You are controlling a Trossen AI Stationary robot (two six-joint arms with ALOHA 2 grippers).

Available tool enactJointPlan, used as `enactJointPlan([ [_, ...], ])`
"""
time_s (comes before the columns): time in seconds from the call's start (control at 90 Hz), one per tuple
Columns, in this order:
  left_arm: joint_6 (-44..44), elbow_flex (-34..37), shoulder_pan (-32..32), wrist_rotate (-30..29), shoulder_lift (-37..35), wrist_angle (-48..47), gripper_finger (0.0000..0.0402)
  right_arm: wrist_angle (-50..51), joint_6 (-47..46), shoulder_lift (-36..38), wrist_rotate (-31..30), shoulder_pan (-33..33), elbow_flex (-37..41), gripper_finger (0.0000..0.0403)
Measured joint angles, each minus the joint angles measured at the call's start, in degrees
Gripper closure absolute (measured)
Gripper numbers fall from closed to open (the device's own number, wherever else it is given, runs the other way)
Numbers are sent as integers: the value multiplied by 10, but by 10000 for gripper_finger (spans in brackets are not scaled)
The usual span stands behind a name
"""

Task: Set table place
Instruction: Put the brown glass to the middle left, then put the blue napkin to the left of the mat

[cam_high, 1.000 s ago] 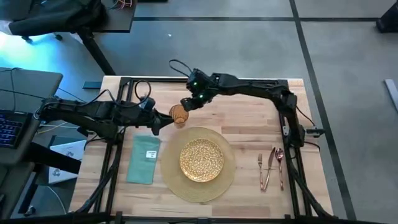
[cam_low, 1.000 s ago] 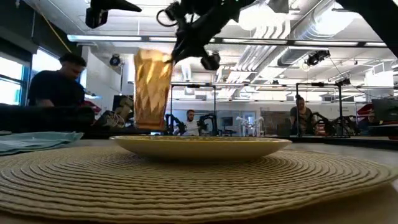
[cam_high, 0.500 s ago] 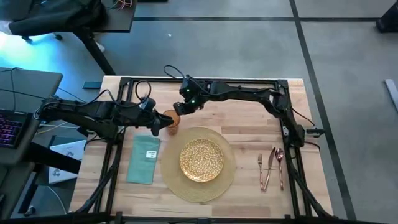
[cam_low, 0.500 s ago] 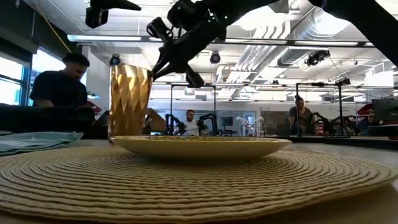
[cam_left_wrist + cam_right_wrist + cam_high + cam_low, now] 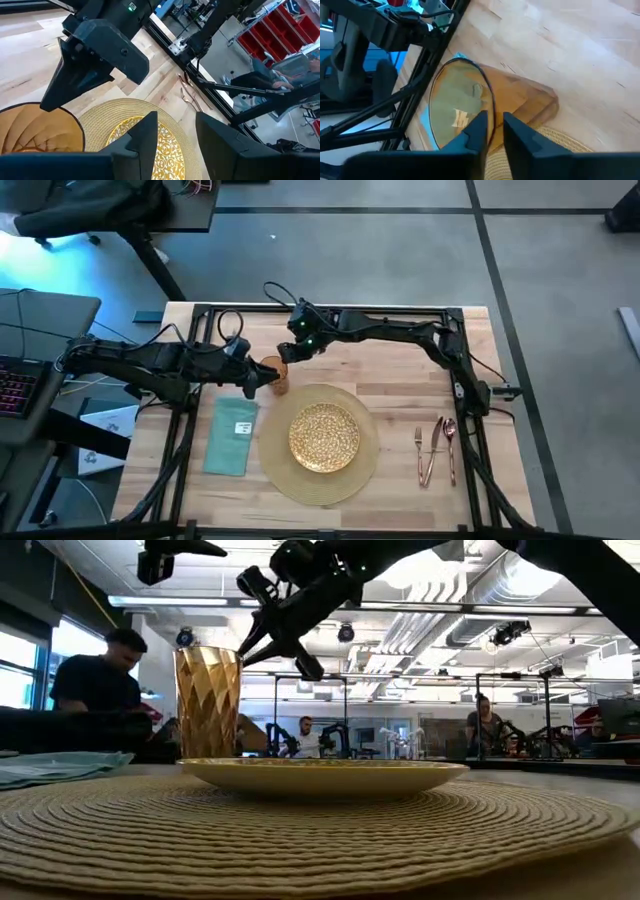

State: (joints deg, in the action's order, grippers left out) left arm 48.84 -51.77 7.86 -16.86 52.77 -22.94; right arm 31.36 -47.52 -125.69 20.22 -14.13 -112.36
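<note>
Left gripper (image 5: 256, 378): left of centre in the high view, just beside the tumbler; fingers apart, nothing between them.
Napkin (image 5: 230, 438): teal cloth, flat at lower left, just beside the placemat's left edge.
Tumbler (image 5: 208, 702): amber, faceted, upright on the counter (image 5: 400, 380); just above the placemat's upper-left rim, between the two grippers.
Right gripper (image 5: 274, 660): reaching in from the right, at the tumbler's rim on its upper-right side; fingers apart, with the rim wall in line with the gap in the right wrist view. Contact with the wall not possible to tell.
Placemat (image 5: 285, 475): round, woven, lower centre.
Plate (image 5: 324, 435): gold speckled, centred on the placemat.
Fork (image 5: 419, 455), knife (image 5: 433, 452), spoon (image 5: 450, 448): side by side at lower right, near the placemat but clear of it.
Step in hand: probably setting the tumbler down above the napkin and letting go.
Handling of tumbler: likely rigid, smooth-walled and breakable; tall for its base, so easy to tip with a sideways nudge. Facets may give some grip.
Where to hold: across the rim wall with one finger inside and one outside, or around the body below the rim; lift straight up, without dragging.
Risk: left gripper close enough to knock it.
</note>
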Motion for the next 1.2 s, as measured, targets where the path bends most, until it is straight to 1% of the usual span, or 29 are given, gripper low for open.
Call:
enactJointPlan([
  [0.122,0,0,0,2,0,0,285,-5,27,0,-16,0,0,277],
  [0.244,2,0,0,21,0,0,285,-6,56,8,-17,-4,0,230],
  [0.322,18,0,0,53,0,-1,285,4,73,25,-16,-9,0,209],
  [0.367,44,0,1,81,-2,-9,285,21,85,39,-17,-13,-1,202],
  [0.444,120,0,10,136,-5,-46,285,60,115,69,-32,-17,-1,196],
  [0.522,199,0,35,188,-7,-105,285,120,154,104,-67,-18,-1,195],
  [0.589,269,0,64,211,-6,-166,285,176,186,136,-97,-14,-1,195],
  [0.756,414,0,157,217,4,-338,284,295,238,208,-187,10,-2,195],
  [0.833,461,0,186,207,9,-424,284,318,249,233,-227,25,-2,195],
  [0.911,492,14,198,182,12,-489,284,328,255,249,-258,39,-2,195],
  [1.0,507,58,190,189,7,-500,284,325,257,258,-276,50,-1,195],
  [1.1,515,117,172,212,-2,-456,283,327,269,258,-282,53,-1,195],
  [1.2,529,107,158,170,10,-460,283,326,279,258,-277,53,1,195],
])
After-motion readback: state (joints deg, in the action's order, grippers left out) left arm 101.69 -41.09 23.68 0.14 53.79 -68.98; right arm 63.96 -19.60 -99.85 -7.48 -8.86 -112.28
